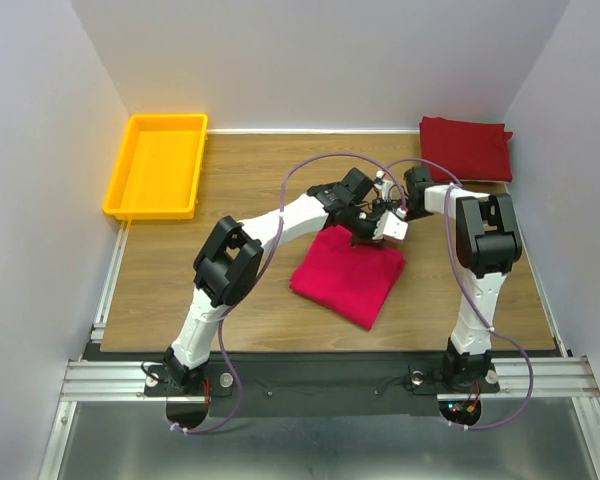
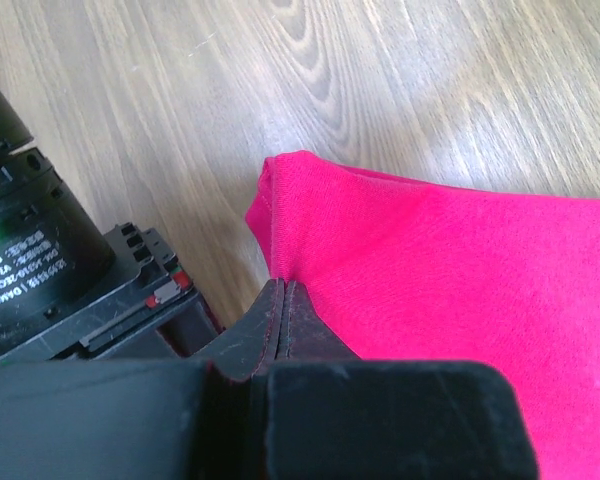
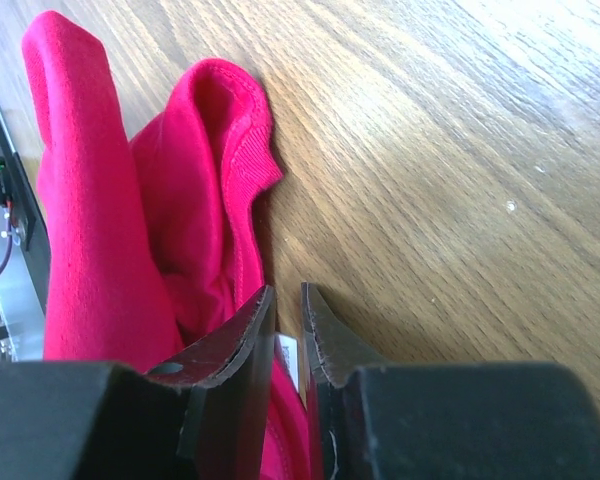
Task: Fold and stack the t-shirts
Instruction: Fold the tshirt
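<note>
The magenta-pink t-shirt (image 1: 348, 275) lies folded in the middle of the table. Both grippers are at its far edge. My left gripper (image 1: 365, 235) has its jaws pressed together on the shirt's corner hem, seen in the left wrist view (image 2: 282, 284), where the pink cloth (image 2: 450, 260) spreads to the right. My right gripper (image 1: 392, 228) is nearly closed in the right wrist view (image 3: 288, 290), pinching pink cloth (image 3: 90, 220) and a white label by the collar. The crimson red t-shirt (image 1: 466, 148) lies folded at the back right corner.
A yellow plastic tray (image 1: 158, 165) stands at the back left. Bare wooden tabletop (image 1: 210, 200) lies around the pink shirt. White walls close in the table on three sides. The arms' cables arch over the table's middle.
</note>
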